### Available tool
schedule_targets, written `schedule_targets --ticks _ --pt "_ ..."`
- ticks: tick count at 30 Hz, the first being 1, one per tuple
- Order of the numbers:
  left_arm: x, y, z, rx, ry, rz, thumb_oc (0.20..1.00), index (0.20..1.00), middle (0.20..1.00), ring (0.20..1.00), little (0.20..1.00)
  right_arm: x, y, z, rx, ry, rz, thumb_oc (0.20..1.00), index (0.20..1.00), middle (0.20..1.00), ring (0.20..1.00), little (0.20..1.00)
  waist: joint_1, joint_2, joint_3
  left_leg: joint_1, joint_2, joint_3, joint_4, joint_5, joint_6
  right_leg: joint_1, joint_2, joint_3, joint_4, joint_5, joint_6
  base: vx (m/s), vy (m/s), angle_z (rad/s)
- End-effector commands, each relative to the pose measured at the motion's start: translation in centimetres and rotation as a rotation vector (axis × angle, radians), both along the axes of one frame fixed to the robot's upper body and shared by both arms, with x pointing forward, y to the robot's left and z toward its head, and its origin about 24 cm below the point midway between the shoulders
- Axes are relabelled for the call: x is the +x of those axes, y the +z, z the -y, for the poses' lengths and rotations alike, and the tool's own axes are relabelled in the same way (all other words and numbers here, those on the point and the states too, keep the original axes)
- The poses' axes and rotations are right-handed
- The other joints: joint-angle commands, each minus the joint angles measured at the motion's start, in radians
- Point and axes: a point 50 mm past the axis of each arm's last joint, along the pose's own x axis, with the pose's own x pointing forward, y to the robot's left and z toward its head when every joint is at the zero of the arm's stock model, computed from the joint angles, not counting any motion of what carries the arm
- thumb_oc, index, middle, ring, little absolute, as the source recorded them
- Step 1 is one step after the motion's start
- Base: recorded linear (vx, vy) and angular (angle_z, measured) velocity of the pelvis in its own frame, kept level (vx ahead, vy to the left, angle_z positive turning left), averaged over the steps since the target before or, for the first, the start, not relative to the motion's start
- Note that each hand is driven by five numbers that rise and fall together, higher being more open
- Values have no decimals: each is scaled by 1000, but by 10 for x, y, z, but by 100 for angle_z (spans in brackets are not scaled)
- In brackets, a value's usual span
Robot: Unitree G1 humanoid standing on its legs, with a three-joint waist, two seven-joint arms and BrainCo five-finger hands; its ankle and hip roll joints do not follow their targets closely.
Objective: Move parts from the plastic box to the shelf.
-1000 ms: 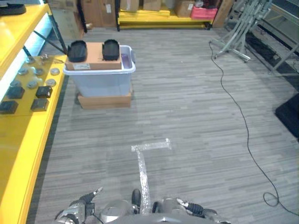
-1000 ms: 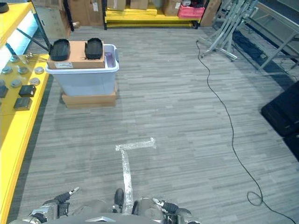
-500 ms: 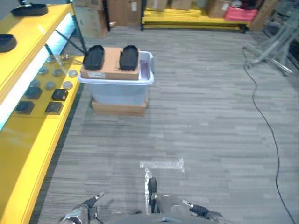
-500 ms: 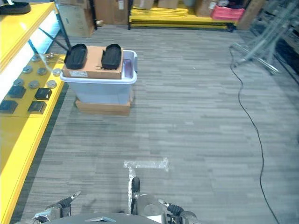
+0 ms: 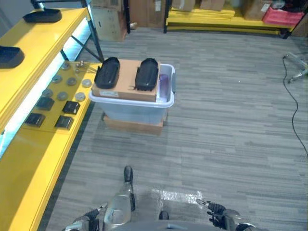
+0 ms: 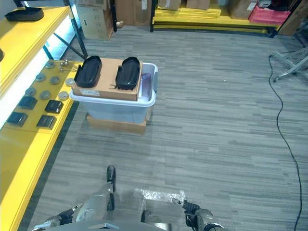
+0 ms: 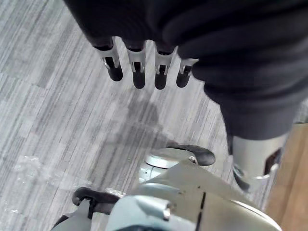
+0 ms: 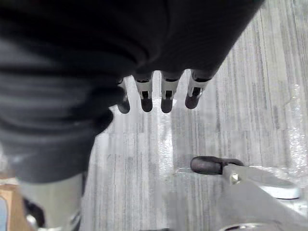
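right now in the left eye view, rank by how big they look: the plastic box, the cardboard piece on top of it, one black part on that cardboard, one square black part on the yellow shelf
1. plastic box
2. cardboard piece
3. black part on the cardboard
4. square black part on the yellow shelf, smallest

the grey plank floor (image 5: 226, 125) carried a flat cardboard box (image 5: 132, 126) with the plastic box (image 5: 137, 106) on it. beside them, the yellow shelf (image 5: 29, 159) held round discs (image 5: 67, 81) and black square parts (image 5: 53, 111).
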Motion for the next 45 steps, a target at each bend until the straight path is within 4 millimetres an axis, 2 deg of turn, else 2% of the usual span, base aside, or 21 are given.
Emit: schedule_targets --ticks 1,3,4,6,7,8,10,12,13,20,22,26,29,31,32,35,39,42,43,44,45 --pt "25 7 -5 41 -80 82 1000 1000 1000 1000 1000 -2 -1 -1 15 -30 -12 1000 1000 1000 1000 1000 29 -24 -9 1 -14 -8 53 12 -21 -136 -29 0 104 6 12 257 210 -31" --pt "32 10 -9 54 -79 100 1000 1000 1000 1000 1000 -7 -5 -8 14 11 -52 1000 1000 1000 1000 1000 32 -12 -22 45 -26 -1 36 -4 2 -173 -46 -42 223 -13 26 210 185 -14" --pt "37 11 -10 53 -86 102 1000 1000 1000 1000 1000 -11 -8 -12 17 19 -62 1000 1000 1000 1000 1000 29 2 -20 75 -33 -8 33 -18 24 -231 -62 -61 374 1 42 208 174 -7" --pt "41 12 -11 59 -121 97 1000 1000 1000 1000 1000 -11 -9 -16 34 -4 -54 1000 1000 1000 1000 1000 24 10 -14 102 -39 -20 27 -27 40 -287 -77 -70 474 30 59 192 113 6" --pt "41 13 -10 83 -159 89 1000 1000 1000 1000 1000 -6 -10 -25 57 8 -46 1000 1000 1000 1000 1000 18 16 -4 146 -38 -12 12 -40 46 -345 -109 -94 476 61 71 168 41 9" --pt "41 12 -10 84 -157 89 1000 1000 1000 1000 1000 -6 -10 -26 58 14 -47 1000 1000 1000 1000 1000 17 17 -2 151 -37 -11 10 -41 45 -344 -111 -97 468 62 70 213 -26 1" --pt "44 14 -11 76 -125 104 1000 1000 1000 1000 1000 -6 -11 -31 60 45 -60 1000 1000 1000 1000 1000 12 15 7 171 -34 11 3 -49 27 -319 -112 -127 294 69 61 155 -119 -12" --pt "47 14 -11 72 -116 113 1000 1000 1000 1000 1000 -7 -12 -31 57 52 -69 1000 1000 1000 1000 1000 2 7 12 178 -42 17 1 -59 25 -320 -117 -123 200 115 70 153 -137 -11" --pt "51 16 -10 63 -105 128 1000 1000 1000 1000 1000 -11 -13 -31 47 67 -85 1000 1000 1000 1000 1000 -33 6 17 206 -45 12 0 -89 32 -387 -128 -73 143 181 95 169 -146 -19" --pt "47 13 -3 50 -76 123 1000 1000 1000 1000 1000 -13 -12 -27 39 85 -75 1000 1000 1000 1000 1000 -51 -2 -3 213 -24 10 28 -113 21 -345 -94 -53 85 169 66 174 -188 19" --pt "39 9 3 28 -79 98 1000 1000 1000 1000 1000 -4 -7 -18 17 37 -42 1000 1000 1000 1000 1000 -51 -30 -7 170 -26 11 228 -153 20 -313 -98 -52 76 158 37 260 -230 32" --pt "35 7 7 6 -63 96 1000 1000 1000 1000 1000 1 -2 -6 -24 54 -42 1000 1000 1000 1000 1000 -30 -45 21 23 -14 -14 498 -99 -2 -269 -89 -38 74 143 6 165 -108 11" --pt "30 5 10 1 -110 68 1000 1000 1000 1000 1000 2 0 0 -20 21 -15 1000 1000 1000 1000 1000 -23 -36 22 35 16 27 346 -88 -13 -241 -87 -52 75 121 17 223 93 -13" --pt "22 3 10 10 -135 44 1000 1000 1000 1000 1000 5 2 1 -23 5 8 1000 1000 1000 1000 1000 -14 -18 22 47 33 12 178 -27 -39 -217 -79 -51 84 97 24 272 228 15" --pt "19 2 9 14 -140 37 1000 1000 1000 1000 1000 5 2 2 -44 14 18 1000 1000 1000 1000 1000 -10 -14 22 43 43 0 156 -2 -49 -206 -77 -46 91 83 22 224 214 18" --pt "21 3 5 46 -173 28 1000 1000 1000 1000 1000 15 7 3 -52 4 118 1000 1000 1000 1000 1000 -5 -17 -5 105 27 -3 82 -50 -31 -212 -101 -70 129 63 38 203 246 -1" --pt "28 8 -7 90 -177 51 1000 1000 1000 1000 1000 33 18 -2 -61 -11 289 1000 1000 1000 1000 1000 -10 -16 -10 147 9 -6 45 -62 -8 -228 -115 -80 179 51 49 149 185 9" --pt "40 14 -17 113 -163 85 1000 1000 1000 1000 1000 61 40 -8 -147 45 487 1000 1000 1000 1000 1000 -21 -11 -14 164 -9 6 12 -64 19 -285 -134 -87 283 51 64 100 222 20" --pt "41 15 -18 118 -167 88 1000 1000 1000 1000 1000 66 45 -9 -158 52 515 1000 1000 1000 1000 1000 -25 -8 -10 168 -10 11 12 -67 25 -309 -145 -90 335 66 73 59 216 -5" --pt "43 17 -21 132 -178 91 1000 1000 1000 1000 1000 84 64 -13 -195 83 624 1000 1000 1000 1000 1000 -39 -6 12 185 -19 19 11 -78 43 -375 -167 -75 451 99 94 60 194 -6" --pt "42 17 -22 136 -174 91 1000 1000 1000 1000 1000 89 70 -14 -198 89 655 1000 1000 1000 1000 1000 -43 -4 15 185 -17 22 6 -78 46 -391 -165 -69 457 108 94 89 170 -7"
